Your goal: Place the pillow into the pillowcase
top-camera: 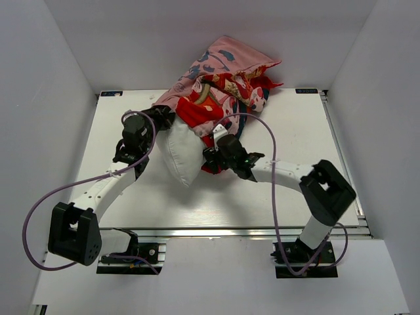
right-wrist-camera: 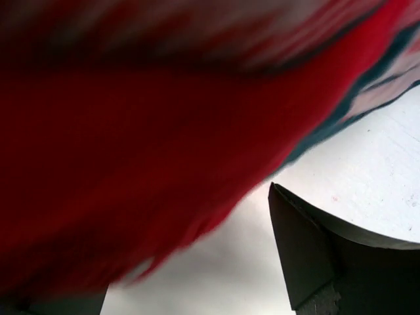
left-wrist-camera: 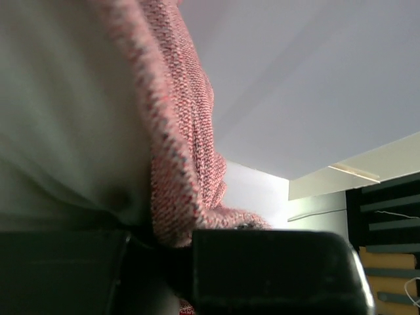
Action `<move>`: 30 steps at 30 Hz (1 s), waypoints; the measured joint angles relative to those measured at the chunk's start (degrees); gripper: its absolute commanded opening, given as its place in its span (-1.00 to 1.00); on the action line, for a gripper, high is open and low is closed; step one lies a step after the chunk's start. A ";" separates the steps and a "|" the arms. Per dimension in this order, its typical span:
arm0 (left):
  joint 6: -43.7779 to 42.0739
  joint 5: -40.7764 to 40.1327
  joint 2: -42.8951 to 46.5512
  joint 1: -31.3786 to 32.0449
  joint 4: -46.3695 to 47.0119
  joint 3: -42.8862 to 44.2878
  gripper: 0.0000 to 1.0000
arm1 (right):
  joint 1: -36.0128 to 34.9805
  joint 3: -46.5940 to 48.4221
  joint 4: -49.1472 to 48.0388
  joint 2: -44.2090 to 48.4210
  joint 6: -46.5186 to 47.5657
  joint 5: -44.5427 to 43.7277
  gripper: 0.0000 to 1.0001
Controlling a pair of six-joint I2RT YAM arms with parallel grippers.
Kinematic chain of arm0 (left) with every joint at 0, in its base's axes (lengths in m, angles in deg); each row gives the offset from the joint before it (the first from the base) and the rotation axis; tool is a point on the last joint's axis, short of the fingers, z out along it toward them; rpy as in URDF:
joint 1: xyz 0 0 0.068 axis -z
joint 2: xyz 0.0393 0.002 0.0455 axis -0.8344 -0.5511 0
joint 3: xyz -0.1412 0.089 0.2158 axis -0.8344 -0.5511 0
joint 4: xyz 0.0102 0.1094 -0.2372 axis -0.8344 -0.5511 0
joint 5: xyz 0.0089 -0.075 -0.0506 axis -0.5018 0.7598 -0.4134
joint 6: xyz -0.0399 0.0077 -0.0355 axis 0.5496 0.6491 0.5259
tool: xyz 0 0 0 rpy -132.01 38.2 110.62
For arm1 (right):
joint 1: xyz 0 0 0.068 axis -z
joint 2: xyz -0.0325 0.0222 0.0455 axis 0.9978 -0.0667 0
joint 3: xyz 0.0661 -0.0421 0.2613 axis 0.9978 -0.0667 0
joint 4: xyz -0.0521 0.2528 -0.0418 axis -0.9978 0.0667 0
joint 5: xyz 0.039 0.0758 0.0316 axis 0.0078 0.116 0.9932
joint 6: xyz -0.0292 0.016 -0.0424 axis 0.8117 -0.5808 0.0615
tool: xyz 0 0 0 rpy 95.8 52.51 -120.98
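The white pillow (top-camera: 182, 154) lies mid-table with its far end inside the red printed pillowcase (top-camera: 223, 72), which is bunched up toward the back wall. My left gripper (top-camera: 161, 117) is at the pillow's left side, shut on the pillowcase's pink edge (left-wrist-camera: 187, 170), with the pillow (left-wrist-camera: 59, 111) pressed against it. My right gripper (top-camera: 213, 156) is at the pillow's right side under the red hem. In the right wrist view its jaws stand wide apart (right-wrist-camera: 177, 262). Blurred red pillowcase cloth (right-wrist-camera: 131, 144) hangs over the left finger, and only the right finger (right-wrist-camera: 315, 256) shows.
The white table (top-camera: 295, 131) is walled in by white panels at the left, back and right. Purple cables loop from both arms over the near half of the table. A metal rail (top-camera: 249, 231) runs along the front edge.
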 measured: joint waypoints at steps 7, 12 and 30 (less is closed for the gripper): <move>-0.61 -0.24 -0.02 -0.28 -1.20 0.04 -1.00 | 0.59 2.75 -1.97 -4.63 -4.59 -7.67 -1.00; -1.20 2.10 -3.26 -1.36 0.46 2.91 -1.00 | 2.99 -5.90 -3.89 9.27 -4.44 -1.01 -1.00; -8.24 22.40 -36.59 -2.84 -1.49 50.40 -1.00 | 2.27 54.10 16.17 -0.44 -10.16 28.76 -1.00</move>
